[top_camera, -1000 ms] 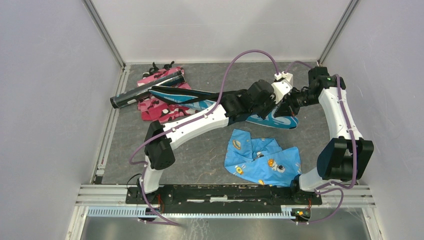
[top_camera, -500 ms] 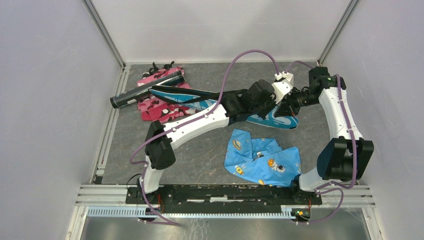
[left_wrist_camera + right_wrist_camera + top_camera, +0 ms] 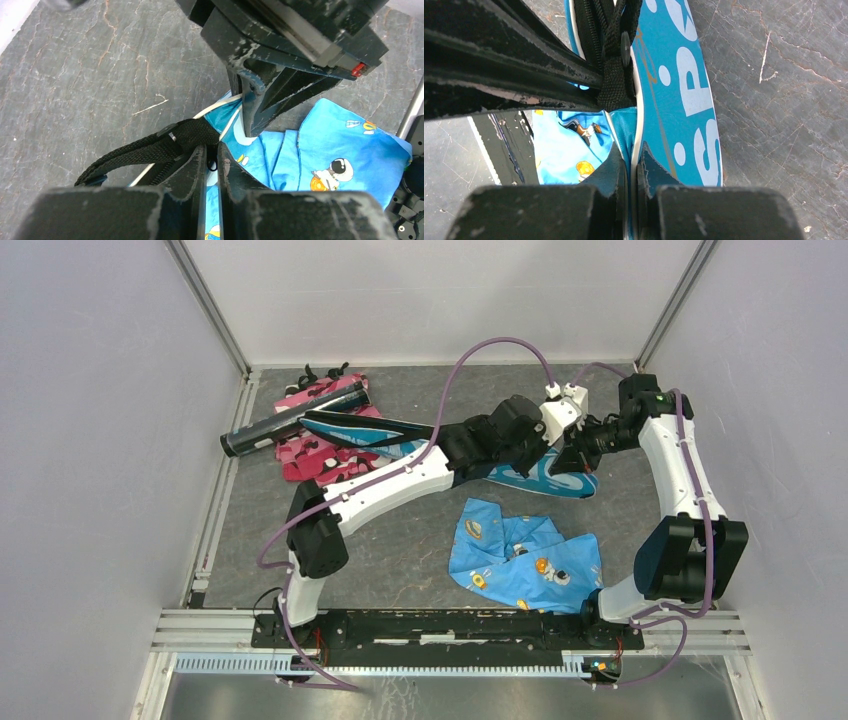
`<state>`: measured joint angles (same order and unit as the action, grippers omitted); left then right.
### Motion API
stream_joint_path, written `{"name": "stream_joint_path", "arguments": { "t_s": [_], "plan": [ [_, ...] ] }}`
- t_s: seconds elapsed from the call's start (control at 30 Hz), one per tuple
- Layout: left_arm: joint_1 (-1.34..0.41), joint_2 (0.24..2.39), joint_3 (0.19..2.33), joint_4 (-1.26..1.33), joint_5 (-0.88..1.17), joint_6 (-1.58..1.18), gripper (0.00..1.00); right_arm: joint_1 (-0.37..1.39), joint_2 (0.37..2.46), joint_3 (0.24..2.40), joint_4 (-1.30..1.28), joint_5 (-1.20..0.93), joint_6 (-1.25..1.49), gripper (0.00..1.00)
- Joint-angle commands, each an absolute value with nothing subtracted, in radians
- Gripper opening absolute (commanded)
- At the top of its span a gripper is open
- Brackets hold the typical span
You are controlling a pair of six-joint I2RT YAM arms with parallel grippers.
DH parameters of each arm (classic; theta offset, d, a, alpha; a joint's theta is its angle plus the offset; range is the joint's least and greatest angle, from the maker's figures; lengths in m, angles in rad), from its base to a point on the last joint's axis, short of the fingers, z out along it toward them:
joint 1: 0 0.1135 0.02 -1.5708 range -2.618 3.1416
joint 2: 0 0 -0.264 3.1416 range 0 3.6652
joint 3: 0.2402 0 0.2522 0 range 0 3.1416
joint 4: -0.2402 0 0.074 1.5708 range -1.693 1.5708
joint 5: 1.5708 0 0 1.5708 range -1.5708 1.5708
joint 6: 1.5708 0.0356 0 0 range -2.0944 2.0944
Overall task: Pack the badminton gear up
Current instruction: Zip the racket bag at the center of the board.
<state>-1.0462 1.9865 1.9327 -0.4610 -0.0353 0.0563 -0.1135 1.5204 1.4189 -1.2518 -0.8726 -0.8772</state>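
- Lower centre-right, top view: blue cartoon-print cloth (image 3: pixel 525 560) crumpled on grey table (image 3: pixel 400 540), just below cover.
- Mid-frame: blue SPORT cover (image 3: pixel 545 478) runs diagonal, narrow end toward upper left. Left arm (image 3: pixel 400 480) lies across it, hides its middle.
- Left gripper (image 3: pixel 212 150): jaws nearly closed, pinching cover's zip pull beside black strap (image 3: pixel 150 150).
- Right gripper (image 3: pixel 630 157): clamped tight on cover's white-piped rim, facing left gripper.
- Upper left: black tube (image 3: pixel 290 420) lies across pink camo bag (image 3: pixel 315 450). Cover's narrow end overlaps bag.
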Motion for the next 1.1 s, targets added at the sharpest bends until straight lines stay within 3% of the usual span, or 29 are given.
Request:
{"name": "stream_joint_path", "arguments": {
  "t_s": [0.0,0.4,1.07],
  "plan": [
    [-1.013,1.903,1.883,-0.428,0.062,0.035,0.02,-0.130,1.494,1.422,-1.254,-0.907,-0.928,0.01],
    [-0.879,1.862,1.800,-0.351,0.346,-0.124,0.02,-0.131,1.483,1.394,-1.253,-0.865,-1.014,0.00],
    [-0.868,1.794,1.721,-0.369,0.188,-0.034,0.02,-0.149,1.498,1.407,-1.252,-0.862,-1.015,0.00]
  ]
}}
